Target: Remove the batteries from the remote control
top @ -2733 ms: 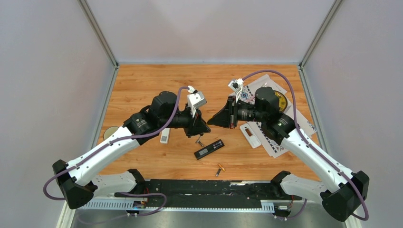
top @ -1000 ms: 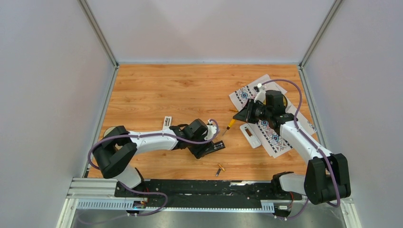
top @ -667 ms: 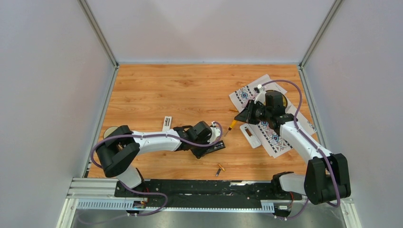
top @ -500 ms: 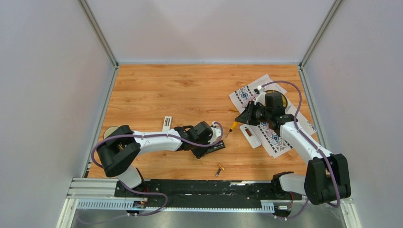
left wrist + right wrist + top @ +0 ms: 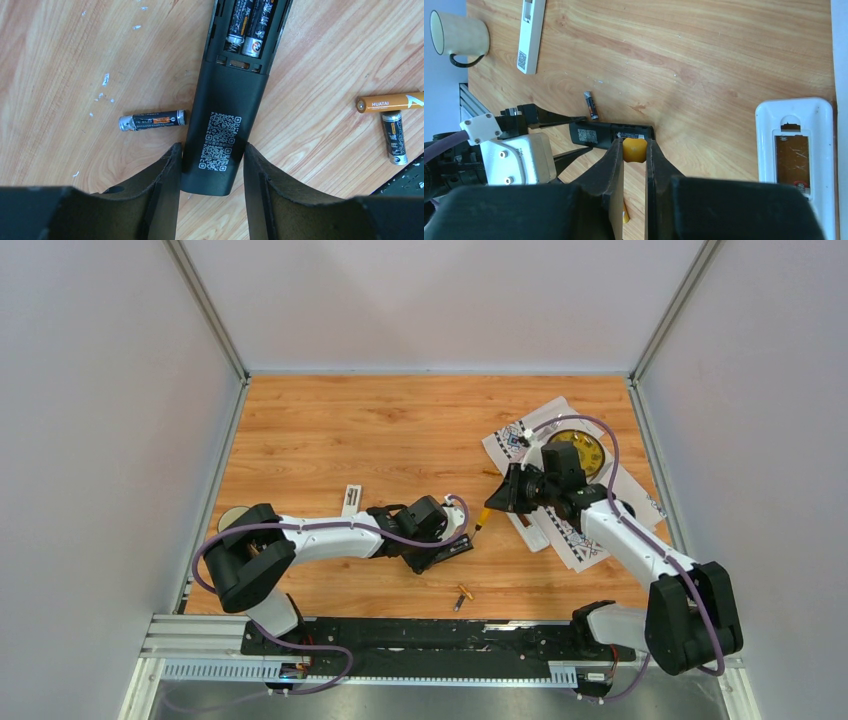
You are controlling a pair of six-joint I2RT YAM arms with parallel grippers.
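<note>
The black remote (image 5: 222, 125) lies back up with its cover off; two batteries (image 5: 248, 25) sit in its open bay. My left gripper (image 5: 210, 150) is closed on the remote's lower end, a finger on each side. One loose dark grey battery (image 5: 152, 120) lies left of the remote. An orange one (image 5: 390, 102) and a dark one (image 5: 395, 144) lie to its right, also in the top view (image 5: 462, 594). My right gripper (image 5: 634, 156) is shut on the yellow-handled screwdriver (image 5: 634, 150), which points at the remote (image 5: 452, 551).
A white remote (image 5: 350, 499) lies beyond my left arm, with a cream mug (image 5: 459, 37) to its left. A second white remote (image 5: 796, 155) with an open bay lies beside the patterned mat (image 5: 600, 530), near a yellow disc (image 5: 578, 452).
My right gripper has moved left and nearer with the screwdriver, bringing its tip to the black remote. My left gripper came down onto the remote earlier and has since stayed on it.
</note>
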